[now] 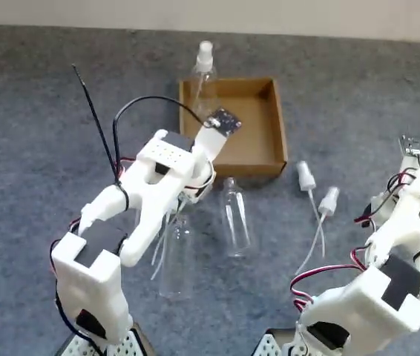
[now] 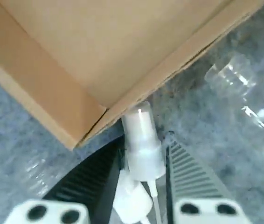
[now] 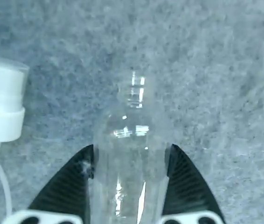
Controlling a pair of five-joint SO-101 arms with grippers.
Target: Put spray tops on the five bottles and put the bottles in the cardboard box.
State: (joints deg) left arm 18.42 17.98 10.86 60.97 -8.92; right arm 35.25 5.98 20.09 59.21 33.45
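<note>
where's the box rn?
High view: the cardboard box sits far centre, a capped bottle at its far-left corner, the left gripper at its near-left corner.

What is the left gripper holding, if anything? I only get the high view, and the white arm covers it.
Observer: The left gripper is still part open around a white plastic spray top, just off a corner of the brown cardboard box.
Operator: And the right gripper?
Observer: It is shut on a clear plastic bottle whose neck is bare, no top on it.
Operator: Any top near that one?
Observer: Yes, a second white spray top with its tube lies on the grey carpet beside that bottle.
</note>
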